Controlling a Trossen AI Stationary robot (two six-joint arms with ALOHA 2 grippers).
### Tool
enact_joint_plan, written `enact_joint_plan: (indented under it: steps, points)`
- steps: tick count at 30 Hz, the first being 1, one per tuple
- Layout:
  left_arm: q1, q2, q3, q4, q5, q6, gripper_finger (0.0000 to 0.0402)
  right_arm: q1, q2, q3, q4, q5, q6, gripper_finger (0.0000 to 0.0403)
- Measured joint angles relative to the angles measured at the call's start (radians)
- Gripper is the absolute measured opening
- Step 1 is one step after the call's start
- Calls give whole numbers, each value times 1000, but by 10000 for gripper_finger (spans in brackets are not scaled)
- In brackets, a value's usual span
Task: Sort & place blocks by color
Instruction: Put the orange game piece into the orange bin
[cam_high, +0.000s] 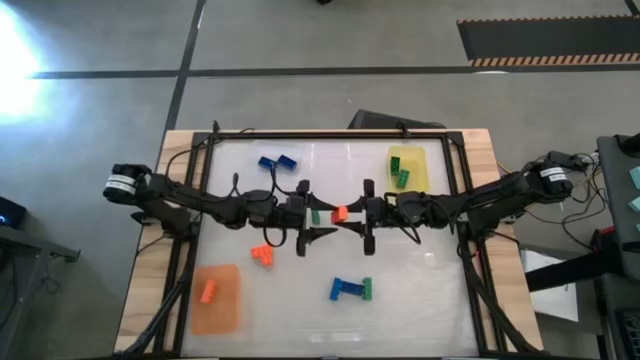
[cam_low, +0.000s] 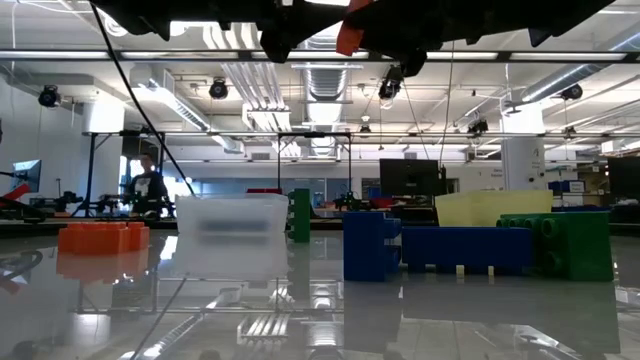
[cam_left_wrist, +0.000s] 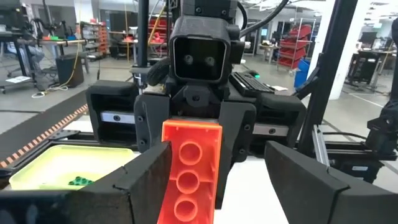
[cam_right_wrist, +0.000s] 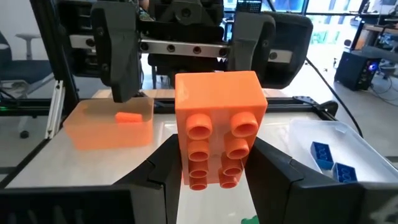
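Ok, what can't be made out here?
Low view: the top edge cuts off both arms; only a corner of the orange block shows.
Low view: the clear mat's contents, blurred.
Left wrist view: green blocks on the yellow mat, partly behind a finger of the left tool.
Right wrist view: a green piece, cut by the bottom edge.

Arms: two dark, slender, jointed arms, black throughout, each with a silver-white cylindrical joint at its outer end.
Cables: thin black cables loop along both arms.
Right hand: blocky black housing, camera with two round lenses, broad matte fingers.
Left hand: black, silver rail with screws.
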Motion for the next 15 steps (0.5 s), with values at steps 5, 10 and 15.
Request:
enact_joint_plan:
  steps: [5,10,15]
  points:
    - [13,1,-6,42,-22,1,244,-1,0,0,0,1,0,127]
    - [22,12,-5,60,-117,2,244,4,5,-1,-6,-47,15,127]
    - [22,33,-5,61,-149,-3,244,-1,17,-1,-2,-47,16,127]
